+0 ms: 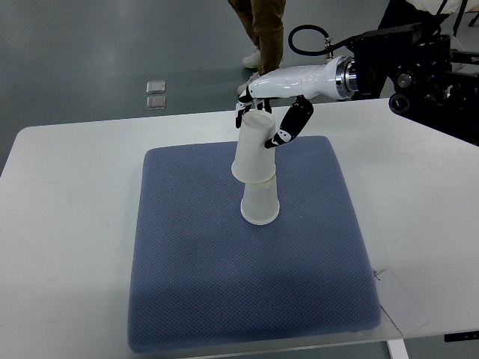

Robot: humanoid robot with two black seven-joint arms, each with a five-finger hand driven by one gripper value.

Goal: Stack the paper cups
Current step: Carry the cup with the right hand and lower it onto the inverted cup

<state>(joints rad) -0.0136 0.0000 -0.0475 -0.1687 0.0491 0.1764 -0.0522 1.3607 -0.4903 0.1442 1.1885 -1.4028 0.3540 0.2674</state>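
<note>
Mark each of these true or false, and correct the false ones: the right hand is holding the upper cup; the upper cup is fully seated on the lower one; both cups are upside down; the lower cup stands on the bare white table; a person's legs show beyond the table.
1. The right hand is holding the upper cup. True.
2. The upper cup is fully seated on the lower cup. False: only its rim is over the lower cup's top, and it sits tilted.
3. Both cups are upside down. True: each has its wide mouth at the bottom.
4. The lower cup stands on the bare white table. False: it stands on the blue mat.
5. A person's legs show beyond the table. True.
</note>
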